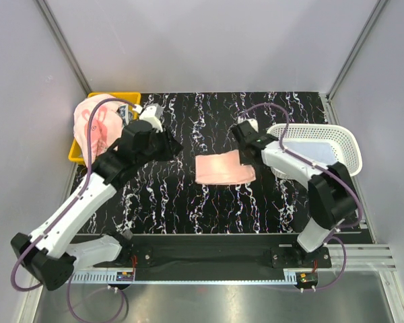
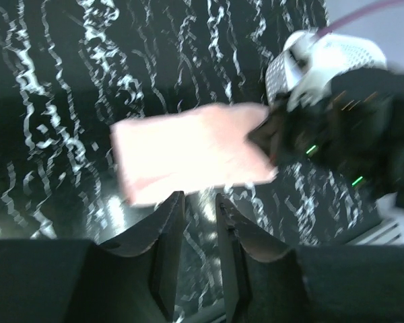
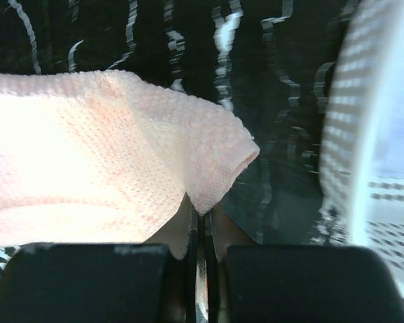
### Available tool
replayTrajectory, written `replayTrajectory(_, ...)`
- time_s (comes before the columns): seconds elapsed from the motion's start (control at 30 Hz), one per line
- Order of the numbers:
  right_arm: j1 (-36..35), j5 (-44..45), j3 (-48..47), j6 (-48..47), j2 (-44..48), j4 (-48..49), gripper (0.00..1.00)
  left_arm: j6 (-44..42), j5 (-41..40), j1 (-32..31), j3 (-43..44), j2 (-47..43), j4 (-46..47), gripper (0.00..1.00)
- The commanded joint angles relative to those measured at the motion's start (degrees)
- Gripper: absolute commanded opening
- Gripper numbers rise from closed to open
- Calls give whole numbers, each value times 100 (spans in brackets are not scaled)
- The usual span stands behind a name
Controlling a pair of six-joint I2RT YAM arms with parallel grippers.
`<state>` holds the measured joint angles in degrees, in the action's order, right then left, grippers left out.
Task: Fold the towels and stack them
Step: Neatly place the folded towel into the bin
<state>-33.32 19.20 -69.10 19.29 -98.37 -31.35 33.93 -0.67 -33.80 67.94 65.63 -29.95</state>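
One plain pink terry towel (image 1: 223,168) lies folded at the middle of the black white-veined counter (image 1: 209,215). The right end effector (image 1: 244,156) is clamped tight on its right-hand corner, while the left end effector (image 1: 178,145), near its left edge, has jaws partly apart, seemingly empty.

White link shells with black joints and bases are seen on the left arm (image 1: 87,195) and right arm (image 1: 289,158). Purple cables (image 1: 86,145) are looped behind each gripper. Left gripper (image 2: 198,196) and right gripper (image 3: 200,219) are fitted with matte black wedge fingers; green lights are seen behind the right gripper's fingers.
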Motion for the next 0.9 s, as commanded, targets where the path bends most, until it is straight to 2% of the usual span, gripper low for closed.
replayTrajectory(0.0,369,646,-227,-373,721,-476,0,-580,146,5,-447,-531,-731,31)
replayTrajectory(0.2,976,866,-192,-628,1293,-758,0,-818,321,14,-1019,-1024,-600,31)
replayTrajectory(0.37,1521,954,-306,-514,1390,-1022,0,-967,453,5,-1301,-1148,-476,31)
replayTrajectory(0.5,1802,920,-218,-557,1531,-794,0,-1178,383,5,-1362,-1262,-573,31)
replayTrajectory(0.67,2539,506,-209,-961,1628,-521,0,-1398,304,5,-1590,-1473,-669,31)
replayTrajectory(0.87,3094,505,-157,-1655,1610,23,0,-1372,471,5,-1802,-1790,-661,31)
